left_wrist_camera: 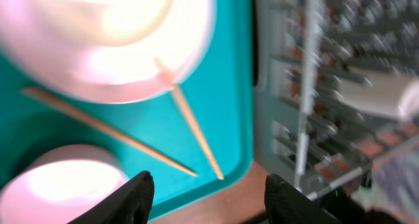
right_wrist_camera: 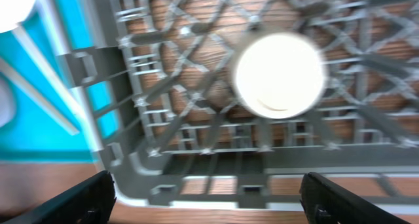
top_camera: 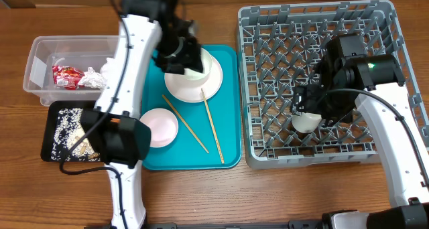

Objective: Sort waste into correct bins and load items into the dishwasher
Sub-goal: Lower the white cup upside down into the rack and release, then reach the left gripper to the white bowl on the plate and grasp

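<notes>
Though the cup (top_camera: 307,122) sits in the rack (top_camera: 301,159), plate (top_camera: 209,83), bowl (top_camera: 159,127) and chopsticks (top_camera: 213,128) wait; left gripper (left_wrist_camera: 213,198) and right gripper (right_wrist_camera: 213,198) gape empty.

I'm seeing a teal tray (top_camera: 231,122) on the brown wood-grain surface (top_camera: 201,195). White plate (top_camera: 213,78), white bowl (top_camera: 164,125), pale tan chopsticks (top_camera: 212,125). The rack (top_camera: 268,28) is grey, all criss-cross grid, and the cup (top_camera: 307,124) is white. Red wrapper (top_camera: 66,76), clear tub (top_camera: 37,58). Black tray (top_camera: 50,142), speckled with white grains (top_camera: 67,122).
</notes>
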